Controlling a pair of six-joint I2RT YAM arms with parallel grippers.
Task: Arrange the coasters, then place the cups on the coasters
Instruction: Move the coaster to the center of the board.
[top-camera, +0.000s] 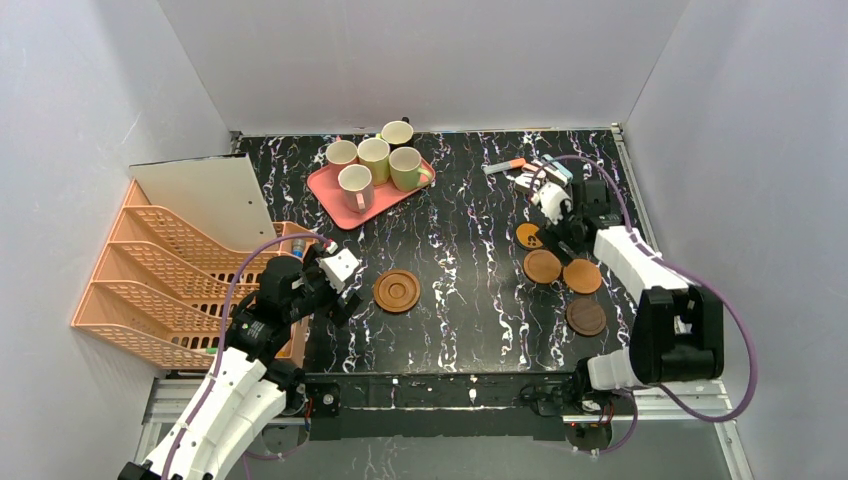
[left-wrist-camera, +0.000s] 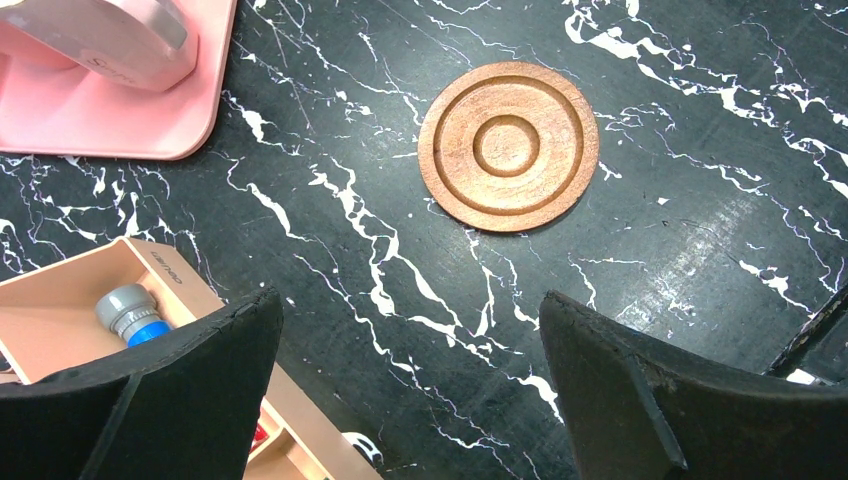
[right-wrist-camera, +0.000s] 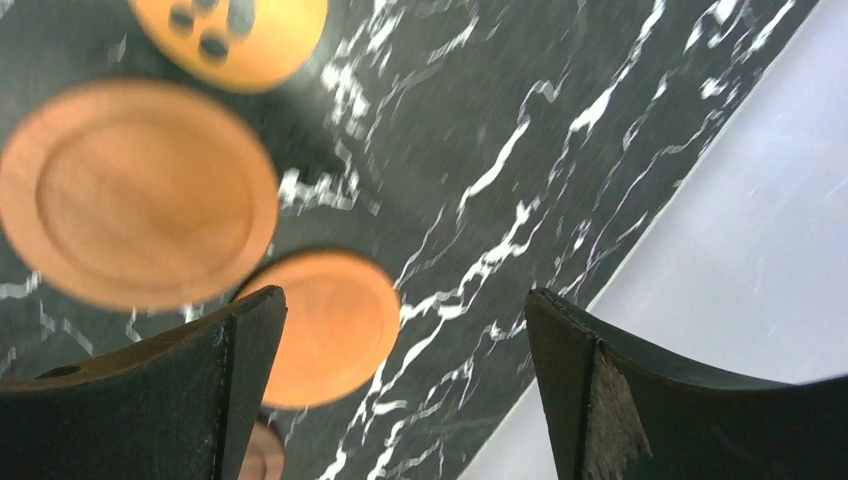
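Nothing is being held right now. The left gripper (left-wrist-camera: 410, 340) is hanging over bare table with its fingers (left-wrist-camera: 200, 390) spread wide, and the ringed coaster (left-wrist-camera: 508, 146) is lying flat just ahead of it. The right gripper (right-wrist-camera: 405, 330) is hovering with its fingers wide apart too, over the other coasters: two orange ones (top-camera: 543, 266) (top-camera: 582, 276), a spotted one (top-camera: 528, 236) and a dark one (top-camera: 586, 317), all bunching up on the right side. The cups (top-camera: 374, 160) are all sitting on the pink tray (top-camera: 325, 198) at the back, none on a coaster yet.

What I'm worrying about:
- The right-hand coasters are lying so close together that going for one is probably going to nudge or drag its neighbour.
- They're thin and flat, so fingers coming down at a bad angle could be scraping the table or skating off the rim.
- That cluster is sitting near the right table edge, so a shove could be sending one off.
- The cups are crowding each other, so lifting one could tip the next.
- The left arm is working right beside a box (left-wrist-camera: 60, 310), which it could bump.

Hard to make out: the right wrist view is smeary, so I can't tell whether the two orange coasters are overlapping or just touching. The back cup is mostly hiding behind the others, and the clutter (top-camera: 535, 172) at the back right is too small to identify.
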